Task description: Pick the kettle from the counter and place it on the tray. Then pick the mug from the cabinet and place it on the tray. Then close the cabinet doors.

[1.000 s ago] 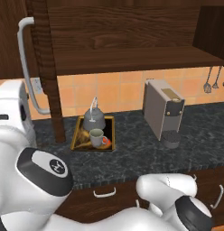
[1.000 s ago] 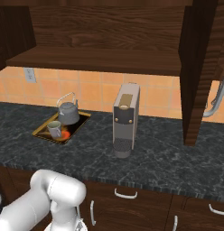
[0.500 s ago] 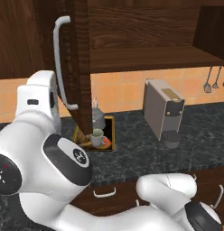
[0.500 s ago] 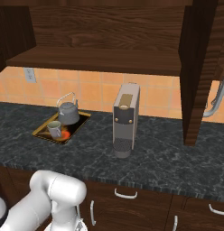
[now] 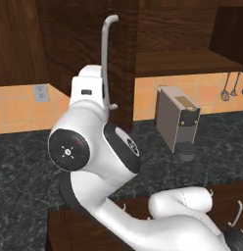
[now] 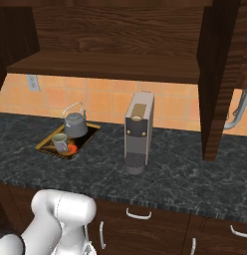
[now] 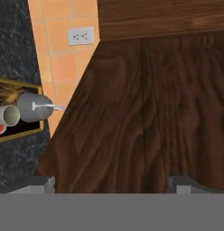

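Right base view, kettle [image 6: 75, 125] and mug [image 6: 60, 142] on tray [image 6: 46, 149]

I see the cabinet doors [image 7: 145, 113] as dark brown wood w/ strong grain, matt; bar handle [image 5: 107, 59] smooth grey metal. Surface [image 6: 185, 174] is dark speckled stone, slight sheen. Kettle [image 6: 75, 124] dull grey metal, mug [image 6: 60, 143] pale smooth ceramic, tray [image 6: 50, 150] w/ gold rim. Wall tiles [image 6: 100, 102] orange, matt.
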Motion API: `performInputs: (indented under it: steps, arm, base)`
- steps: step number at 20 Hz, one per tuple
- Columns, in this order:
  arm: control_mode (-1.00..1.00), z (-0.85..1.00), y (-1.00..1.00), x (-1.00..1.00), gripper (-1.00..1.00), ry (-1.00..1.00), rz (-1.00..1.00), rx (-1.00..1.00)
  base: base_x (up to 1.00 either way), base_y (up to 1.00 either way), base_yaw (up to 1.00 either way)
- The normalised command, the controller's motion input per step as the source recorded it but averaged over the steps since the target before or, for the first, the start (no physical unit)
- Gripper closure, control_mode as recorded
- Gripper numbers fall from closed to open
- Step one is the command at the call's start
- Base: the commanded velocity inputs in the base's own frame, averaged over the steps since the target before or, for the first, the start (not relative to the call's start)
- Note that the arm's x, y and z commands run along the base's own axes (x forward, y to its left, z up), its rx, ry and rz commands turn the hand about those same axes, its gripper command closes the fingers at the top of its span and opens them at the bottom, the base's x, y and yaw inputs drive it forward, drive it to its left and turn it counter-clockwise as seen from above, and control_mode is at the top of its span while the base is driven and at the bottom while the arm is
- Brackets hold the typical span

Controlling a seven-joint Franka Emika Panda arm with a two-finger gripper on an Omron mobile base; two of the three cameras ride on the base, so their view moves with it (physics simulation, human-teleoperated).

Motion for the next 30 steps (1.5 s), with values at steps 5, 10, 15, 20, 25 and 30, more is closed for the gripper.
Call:
performInputs:
  steps: [5, 10, 15, 20, 25, 30]
  arm:
    - [-1.00, -0.03, -0.74, 0.68, -1.00, 0.00, 0.00, 0.00]
    - [-1.00, -0.07, -0.62, 0.85, -1.00, 0.00, 0.00, 0.00]
    - [-1.00, 0.00, -0.54, 0.89, -1.00, 0.00, 0.00, 0.01]
    - [-1.00, 0.00, -0.46, 0.89, -1.00, 0.00, 0.00, 0.00]
    - [-1.00, 0.00, -0.32, 0.87, -1.00, 0.10, 0.00, 0.00]
    - [-1.00, 0.00, -0.08, 0.61, -1.00, 0.01, 0.00, -0.01]
  base:
    - [0.00, 0.00, 0.00]
    - [0.00, 0.00, 0.00]
    - [0.00, 0.00, 0.00]
    - [0.00, 0.00, 0.00]
    - [0.00, 0.00, 0.00]
    - [0.00, 0.00, 0.00]
